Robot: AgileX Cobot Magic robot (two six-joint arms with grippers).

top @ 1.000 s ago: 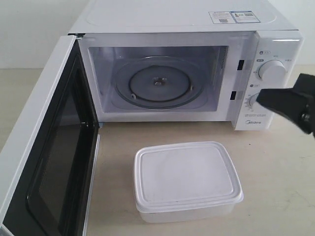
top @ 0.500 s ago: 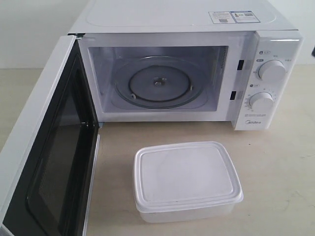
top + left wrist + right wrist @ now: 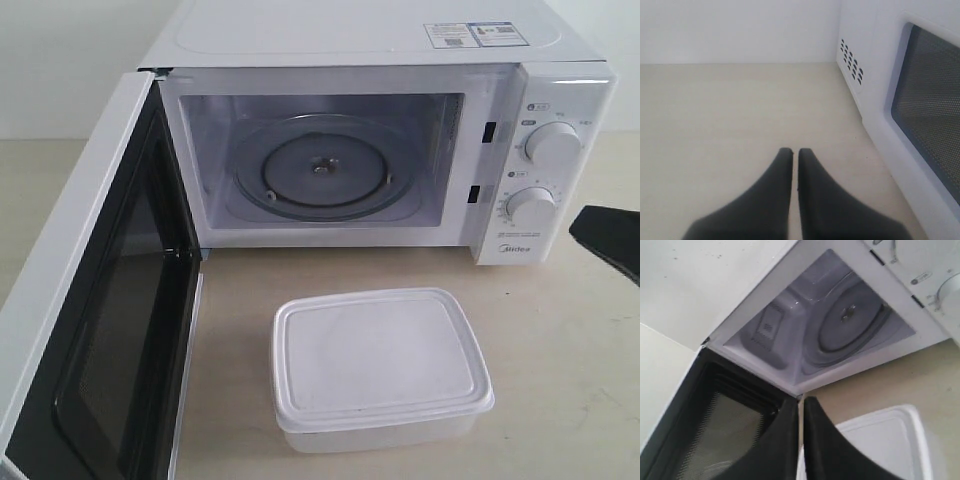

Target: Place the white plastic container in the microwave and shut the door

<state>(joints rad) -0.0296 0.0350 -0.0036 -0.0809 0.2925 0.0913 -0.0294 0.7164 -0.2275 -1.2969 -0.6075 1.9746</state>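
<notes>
Container: the white plastic container (image 3: 378, 360) stands flat on the table (image 3: 570, 340) with its lid on. It is outside the microwave (image 3: 350, 35), in front of the opening and a little toward the right part of it.
Door: the door (image 3: 95, 330) is swung wide open to the left in the exterior view. Its black inner face is turned toward the container, near the container's left side but apart from it.
Cavity: the glass turntable (image 3: 322, 170) lies flat on the cavity floor.
Way between: a strip of table top lies between the container and the cavity opening.
Right gripper: the right gripper (image 3: 801, 402) has its two black fingers pressed together and grips nothing. In the exterior view it is a dark shape at the right edge, beside the lower knob (image 3: 531, 207) and apart from the container.
Left gripper: the left gripper (image 3: 795, 151) has its fingers almost meeting, with only a thin slit between them, and it holds nothing. It hangs over the table on the outer side of the open door, near the door's meshed window.
Around: the upper knob (image 3: 552, 143) sits above the lower one on the right panel. The stickers (image 3: 475, 34) are on the top of the microwave. The vent holes (image 3: 851, 66) are in its side wall.
</notes>
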